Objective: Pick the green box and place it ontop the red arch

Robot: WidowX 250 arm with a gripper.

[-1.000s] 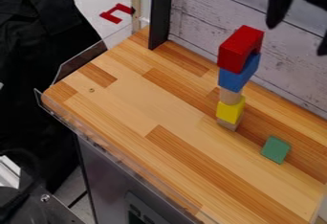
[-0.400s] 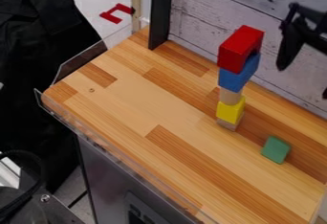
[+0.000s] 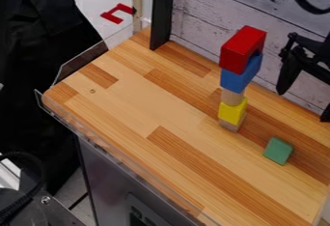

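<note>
A tower [image 3: 239, 81] of blocks is set on the wooden tabletop [image 3: 145, 102], near the planked wall [image 3: 209, 7]. The top of the tower is formed by the red arch [image 3: 240, 49], which is supported by a blue block [image 3: 239, 80]. Below these, a tan wooden piece [image 3: 232, 97], a yellow block [image 3: 232, 111] and a tan base block [image 3: 230, 125] are stacked in that order, the pieces being slightly out of line with one another. The green box [image 3: 278, 150] is seen directly on the tabletop, to the lower right of the tower in the view and apart from it; it is touched by neither the tower nor the gripper [image 3: 303, 106]. The black gripper is held to the right of the tower, its two fingers spread wide apart and pointed downward, with nothing gripped between them. Farther up and to the right of the tower, a curved black cable [image 3: 303, 3] is seen against the wall. To the upper left of the tower, a dark upright post [image 3: 161, 15] is placed at the tabletop's far edge, and well beyond it a red bracket-shaped piece [image 3: 111, 17] is seen. To the lower left of the tower, the near edge of the tabletop is bordered by clear edging [image 3: 97, 145].
</note>
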